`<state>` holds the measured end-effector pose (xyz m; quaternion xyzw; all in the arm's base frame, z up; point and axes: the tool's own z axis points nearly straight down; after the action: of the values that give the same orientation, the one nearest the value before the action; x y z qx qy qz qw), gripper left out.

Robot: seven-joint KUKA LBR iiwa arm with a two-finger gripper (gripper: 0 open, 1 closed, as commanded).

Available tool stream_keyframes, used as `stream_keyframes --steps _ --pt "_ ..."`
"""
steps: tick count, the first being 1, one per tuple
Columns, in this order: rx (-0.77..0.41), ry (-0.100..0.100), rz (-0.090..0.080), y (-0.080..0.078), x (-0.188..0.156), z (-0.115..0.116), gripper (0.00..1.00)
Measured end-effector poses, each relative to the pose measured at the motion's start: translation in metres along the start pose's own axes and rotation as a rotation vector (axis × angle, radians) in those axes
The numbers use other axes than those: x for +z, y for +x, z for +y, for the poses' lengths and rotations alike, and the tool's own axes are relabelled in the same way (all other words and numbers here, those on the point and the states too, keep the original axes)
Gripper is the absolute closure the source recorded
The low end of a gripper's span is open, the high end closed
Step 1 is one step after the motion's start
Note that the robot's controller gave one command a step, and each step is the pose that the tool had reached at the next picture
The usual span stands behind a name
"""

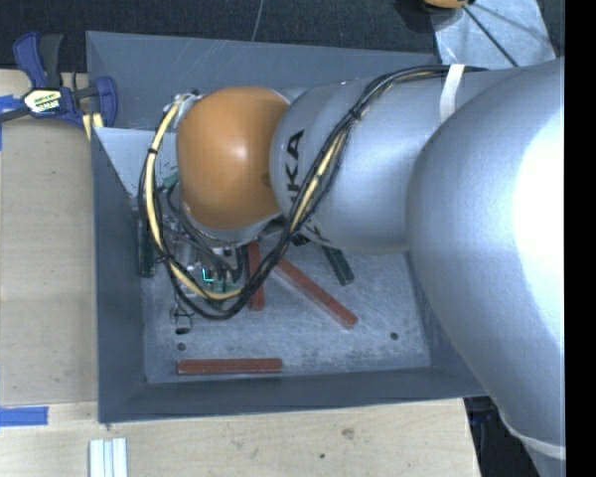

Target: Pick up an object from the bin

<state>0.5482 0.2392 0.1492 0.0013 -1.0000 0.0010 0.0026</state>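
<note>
Front of bin (119, 366) floor: long brown strip (228, 366) lies flat and alone. Further in, gripper (207, 274) is low under its orange cover (228, 157), open or closed cannot be told. Short brown strip (254, 286) is just beside it, a slanted brown strip (318, 294) beyond; these are probably light, stiff and thin, so pinch across the narrow width at mid-length
</note>
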Motion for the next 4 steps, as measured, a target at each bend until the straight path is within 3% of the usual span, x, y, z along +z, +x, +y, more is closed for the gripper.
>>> stream_keyframes --steps 1,2,3,4 --pt "0.003 -0.003 -0.007 -0.002 -0.005 0.000 0.00" --pt "-0.157 -0.002 -0.007 -0.026 0.023 -0.058 0.00" --pt "-0.177 -0.001 -0.004 -0.031 0.050 -0.085 0.00" --pt "-0.306 -0.002 -0.007 -0.051 0.039 -0.098 0.00"
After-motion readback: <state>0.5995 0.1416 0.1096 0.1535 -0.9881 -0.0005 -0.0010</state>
